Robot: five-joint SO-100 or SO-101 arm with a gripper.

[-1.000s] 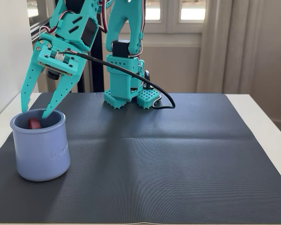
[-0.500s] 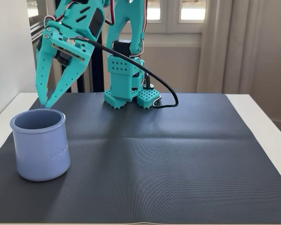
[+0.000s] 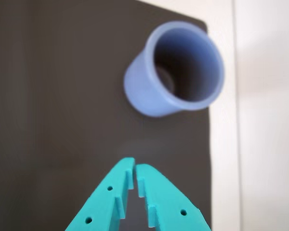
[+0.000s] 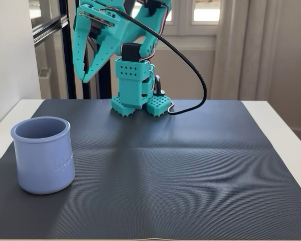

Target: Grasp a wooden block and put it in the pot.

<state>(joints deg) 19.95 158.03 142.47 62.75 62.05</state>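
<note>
Dark ribbed matting (image 4: 190, 170) covers the white counter (image 4: 286, 130). Near the mat's front-left corner in the fixed view stands the wide lavender-blue cylindrical pot (image 4: 42, 155), its faint embossed side lettering unreadable. High over the mat's back-left edge hangs the teal two-finger gripper (image 4: 85, 79), tips nearly pressed together, holding nothing. The wooden block cannot be seen; the pot's interior is shadowed.

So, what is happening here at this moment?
A teal arm stands at the far edge of a dark mat. Its gripper is raised high, well away from the pot, and holds nothing; in the wrist view the jaws are nearly together. The pot sits at the mat's left near corner in the fixed view. The block is not visible on the mat. The wrist view shows a dim shape inside the pot, too blurred to identify.
</note>
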